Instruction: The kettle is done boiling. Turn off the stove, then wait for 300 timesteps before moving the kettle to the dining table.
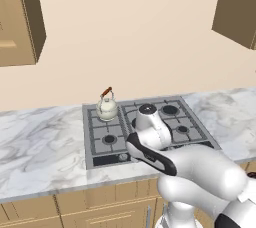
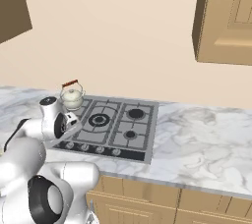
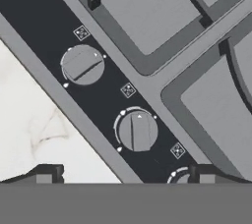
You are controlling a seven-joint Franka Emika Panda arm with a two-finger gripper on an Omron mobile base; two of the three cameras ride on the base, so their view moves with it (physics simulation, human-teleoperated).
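Note:
The cream-white kettle (image 1: 107, 107) (image 2: 72, 97) stands upright on the back left burner of the grey stove (image 1: 192, 123) (image 2: 143, 135). My gripper (image 3: 123, 176) hangs open just above the stove's black knob strip (image 3: 39, 19), at its front edge, holding nothing. In the hand view one round knob (image 3: 138, 130) lies just ahead of the fingertips (image 3: 45, 174) and a second knob (image 3: 82, 64) sits farther along. Part of a third knob (image 3: 178, 176) peeks by the right fingertip. The dining table is out of view.
White-and-grey marble counter (image 1: 40, 147) (image 2: 206, 149) runs on both sides of the stove. Wooden wall cabinets (image 1: 17, 19) (image 2: 224, 19) hang above at left and right. Wooden drawer fronts (image 2: 147, 198) lie below the counter edge.

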